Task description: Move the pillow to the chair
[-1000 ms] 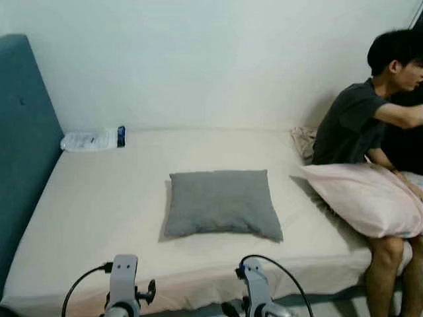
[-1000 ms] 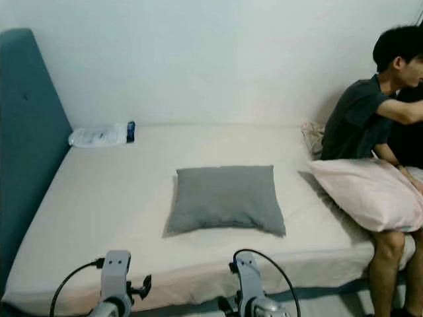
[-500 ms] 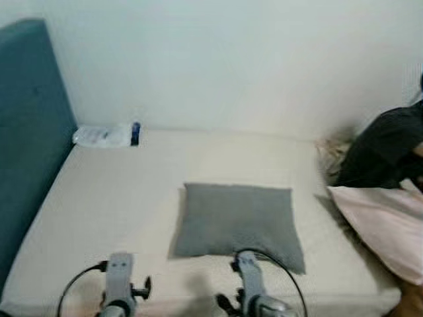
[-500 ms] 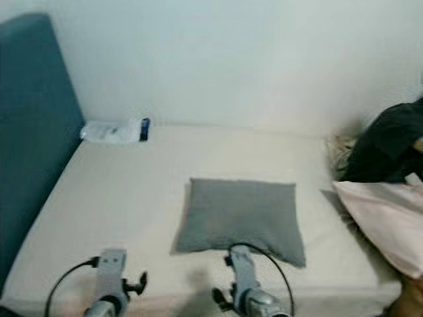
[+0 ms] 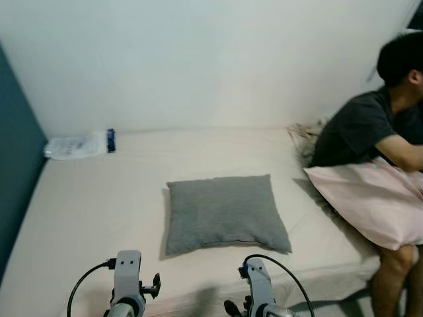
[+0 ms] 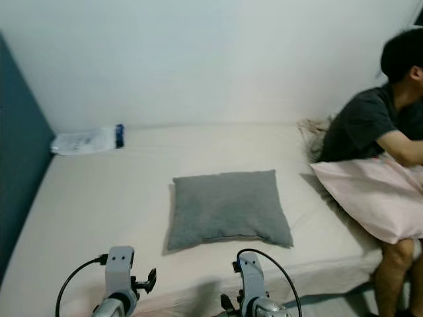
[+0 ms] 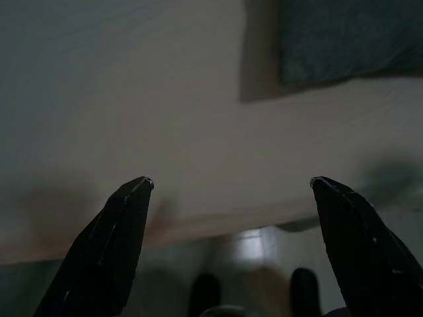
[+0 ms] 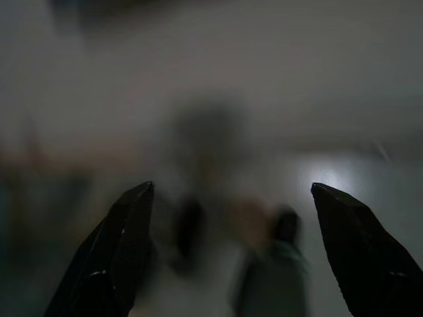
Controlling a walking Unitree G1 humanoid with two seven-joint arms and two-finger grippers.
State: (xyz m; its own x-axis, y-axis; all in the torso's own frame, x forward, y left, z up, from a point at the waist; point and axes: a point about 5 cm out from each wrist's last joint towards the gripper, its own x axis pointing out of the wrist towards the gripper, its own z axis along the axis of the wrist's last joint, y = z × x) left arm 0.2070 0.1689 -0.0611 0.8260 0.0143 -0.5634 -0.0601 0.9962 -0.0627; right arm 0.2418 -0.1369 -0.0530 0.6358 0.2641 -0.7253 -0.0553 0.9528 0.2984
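A grey square pillow (image 5: 225,211) lies flat near the middle of the cream bed (image 5: 86,211), close to its front edge. Both silver arms are low in front of the bed, the left arm (image 5: 127,284) left of the pillow and the right arm (image 5: 258,290) just below its front edge. In the left wrist view the left gripper (image 7: 231,181) is open over the bed's front edge, and a corner of the pillow (image 7: 350,39) lies beyond it. In the blurred right wrist view the right gripper (image 8: 231,186) is open and holds nothing.
A person (image 5: 370,125) sits on the bed's right end with a pink pillow (image 5: 377,205) on the lap. A teal headboard (image 5: 13,165) closes the left side. A white packet (image 5: 76,145) lies at the back left by the wall. Floor (image 6: 330,307) shows below the bed.
The whole picture has swung and shifted, so the camera has moved. The grey pillow stays put on the bed. The person has shifted posture. Both arms stay low.
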